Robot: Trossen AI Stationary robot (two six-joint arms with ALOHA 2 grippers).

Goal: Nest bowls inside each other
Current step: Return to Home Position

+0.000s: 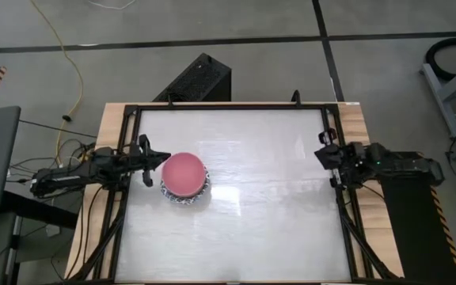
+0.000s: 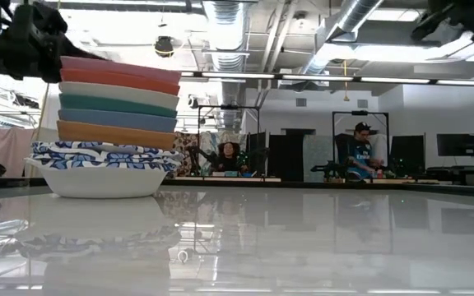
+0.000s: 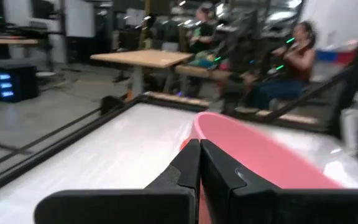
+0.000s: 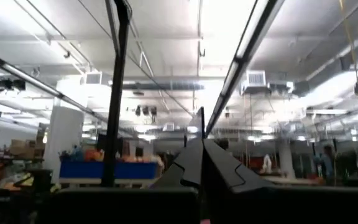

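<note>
The bowls stand nested in one stack (image 1: 184, 178) on the table's left half. In the low view the stack (image 2: 113, 123) has white, blue-patterned bowls (image 2: 105, 154) at the bottom. Above them come an orange, a blue, a green, a cream and a red bowl. A pink bowl (image 3: 260, 155) lies on top. My left gripper (image 1: 158, 161) is shut and hangs level just left of the pink bowl's rim, holding nothing. My right gripper (image 1: 321, 155) is shut and empty at the table's right edge, tilted up toward the ceiling (image 4: 201, 146).
A black frame (image 1: 228, 107) runs around the white tabletop, which lies bare right of the stack. A black box (image 1: 200, 79) stands on the floor behind the far edge. In the low view, people sit at desks (image 2: 360, 156) in the room beyond.
</note>
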